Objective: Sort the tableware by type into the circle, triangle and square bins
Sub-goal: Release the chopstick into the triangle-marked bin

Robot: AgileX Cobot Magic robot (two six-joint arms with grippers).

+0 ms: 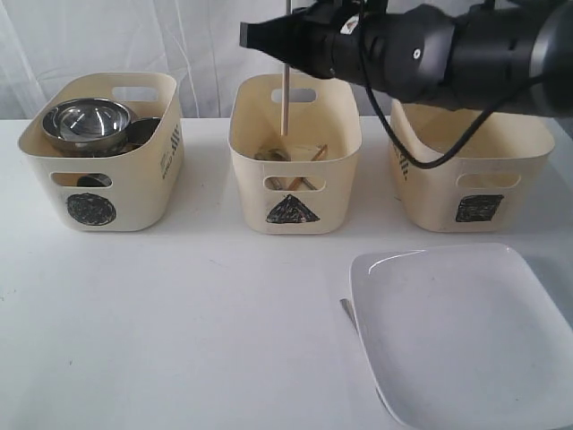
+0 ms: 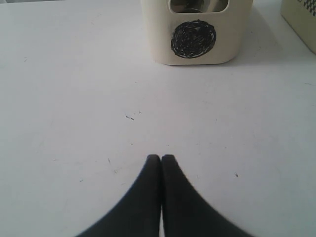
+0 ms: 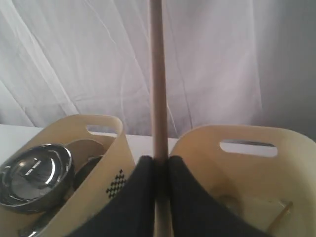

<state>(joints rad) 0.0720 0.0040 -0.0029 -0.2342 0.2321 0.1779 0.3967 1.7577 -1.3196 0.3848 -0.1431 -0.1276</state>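
Observation:
My right gripper (image 1: 255, 34) (image 3: 160, 160) is shut on a pale wooden chopstick (image 1: 284, 98) (image 3: 157, 74). It holds the chopstick upright above the triangle bin (image 1: 295, 184) (image 3: 242, 168), lower end just inside the rim. Another chopstick (image 1: 318, 154) and some steel cutlery (image 1: 269, 154) lie inside that bin. The circle bin (image 1: 134, 188) (image 2: 232, 29) (image 3: 106, 148) holds stacked steel bowls (image 1: 87, 121) (image 3: 34, 173). The square bin (image 1: 430, 193) stands on the right. A large white square plate (image 1: 466, 331) lies at the front right. My left gripper (image 2: 161, 158) is shut and empty, well above bare table before the circle bin.
A thin steel piece (image 1: 347, 309) pokes out from under the plate's left edge. White curtains hang behind the bins. My right arm (image 1: 448, 54) crosses above the square bin. White tabletop (image 1: 179, 322) stretches in front of the circle and triangle bins.

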